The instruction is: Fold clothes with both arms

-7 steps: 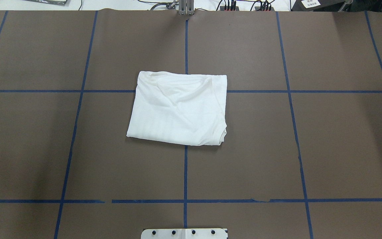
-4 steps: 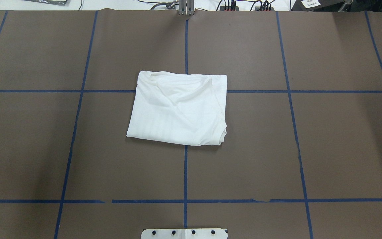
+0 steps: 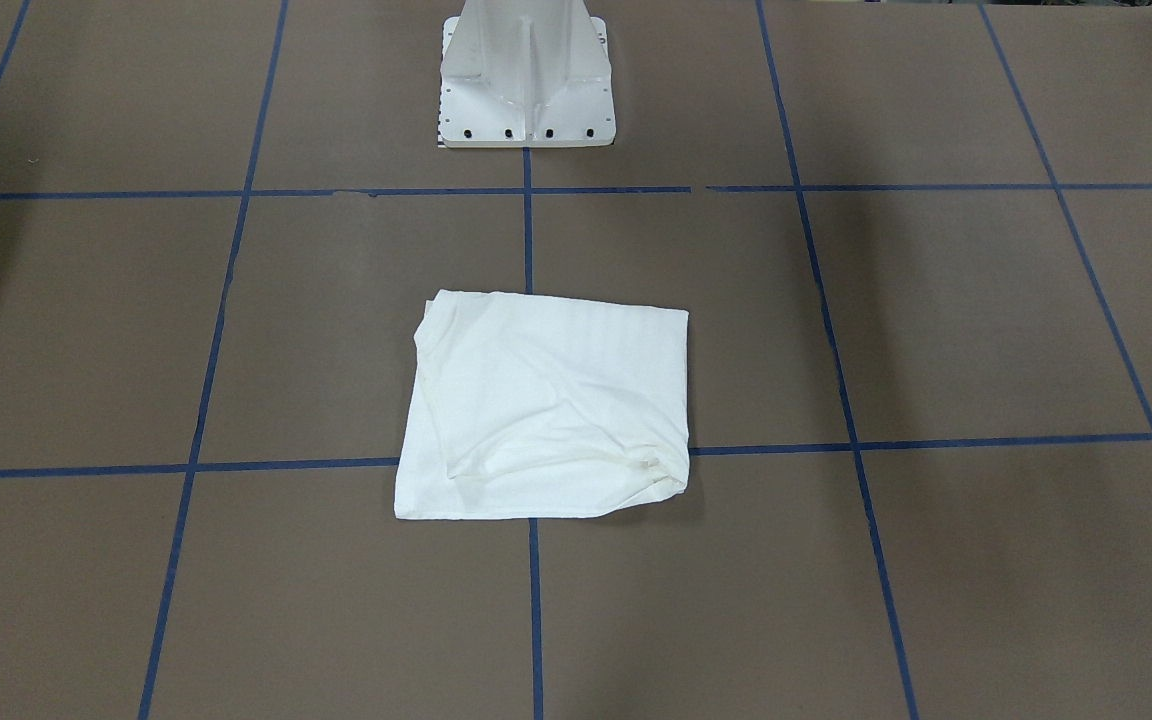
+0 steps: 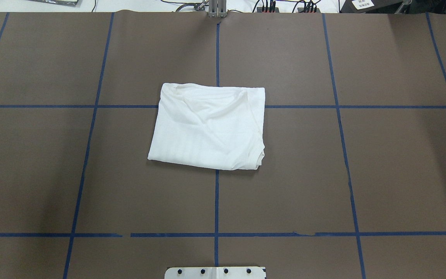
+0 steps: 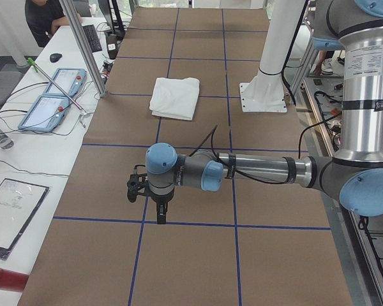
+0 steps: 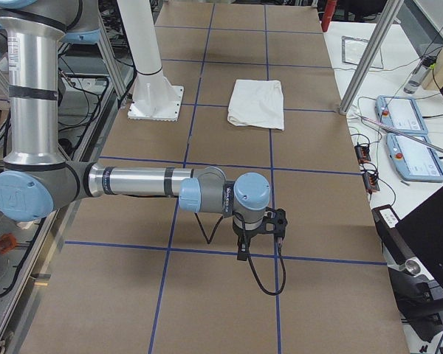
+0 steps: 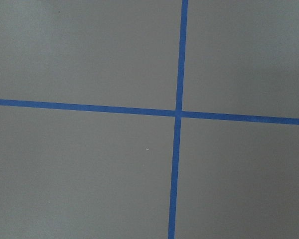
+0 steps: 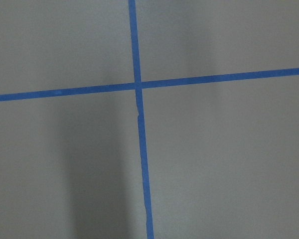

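We see the white shirt (image 4: 209,126) folded into a rough rectangle, lying flat approx. mid-tabletop (image 4: 381,174), across a crossing of blue tape lines (image 4: 335,58), just in front of the white pedestal base (image 3: 526,95). The left gripper (image 5: 159,213) & right gripper (image 6: 242,249) hang well apart from it, pointing down over bare tabletop. We can't tell how far their fingers are spread.

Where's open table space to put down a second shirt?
Bare squares lie either side of the folded shirt, and between it and the pedestal base. Crowded only at the ends of the table, where the left claw and right claw hang.
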Robot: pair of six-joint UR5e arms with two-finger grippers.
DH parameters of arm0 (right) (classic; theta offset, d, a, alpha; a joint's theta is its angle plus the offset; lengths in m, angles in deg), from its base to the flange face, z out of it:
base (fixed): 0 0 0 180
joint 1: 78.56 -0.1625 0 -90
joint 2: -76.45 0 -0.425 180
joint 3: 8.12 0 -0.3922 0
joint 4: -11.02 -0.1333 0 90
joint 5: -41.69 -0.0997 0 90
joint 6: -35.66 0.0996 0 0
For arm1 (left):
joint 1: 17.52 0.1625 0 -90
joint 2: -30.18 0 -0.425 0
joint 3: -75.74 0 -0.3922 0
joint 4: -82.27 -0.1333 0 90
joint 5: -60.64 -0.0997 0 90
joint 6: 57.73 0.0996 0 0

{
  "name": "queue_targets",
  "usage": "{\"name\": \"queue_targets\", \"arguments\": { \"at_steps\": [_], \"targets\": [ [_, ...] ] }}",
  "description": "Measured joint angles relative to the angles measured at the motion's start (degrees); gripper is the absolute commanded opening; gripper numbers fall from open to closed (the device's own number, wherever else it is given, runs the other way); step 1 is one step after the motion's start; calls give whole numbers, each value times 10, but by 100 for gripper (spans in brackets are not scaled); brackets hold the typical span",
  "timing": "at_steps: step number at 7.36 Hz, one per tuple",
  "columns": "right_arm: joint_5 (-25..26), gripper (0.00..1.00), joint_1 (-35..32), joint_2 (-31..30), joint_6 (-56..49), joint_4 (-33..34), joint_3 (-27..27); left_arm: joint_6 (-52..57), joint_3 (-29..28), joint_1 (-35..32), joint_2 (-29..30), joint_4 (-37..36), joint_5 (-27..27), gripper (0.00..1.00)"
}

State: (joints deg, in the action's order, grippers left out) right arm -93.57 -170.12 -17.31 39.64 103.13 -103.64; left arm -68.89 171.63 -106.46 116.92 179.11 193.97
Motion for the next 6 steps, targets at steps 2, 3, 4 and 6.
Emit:
{"name": "queue_targets", "arguments": {
  "at_steps": [2,3,4,6],
  "targets": [
    [0,100,0,0,1,0,-2,4,0,0,0,0,-1,100],
    [-1,100,0,0,1,0,-2,18,0,0,1,-1,-3,100],
    [-3,100,0,0,1,0,-2,37,0,0,1,-2,-4,100],
    [-4,100,0,1,2,3,-1,50,-1,0,0,-3,-5,100]
  ]
}}
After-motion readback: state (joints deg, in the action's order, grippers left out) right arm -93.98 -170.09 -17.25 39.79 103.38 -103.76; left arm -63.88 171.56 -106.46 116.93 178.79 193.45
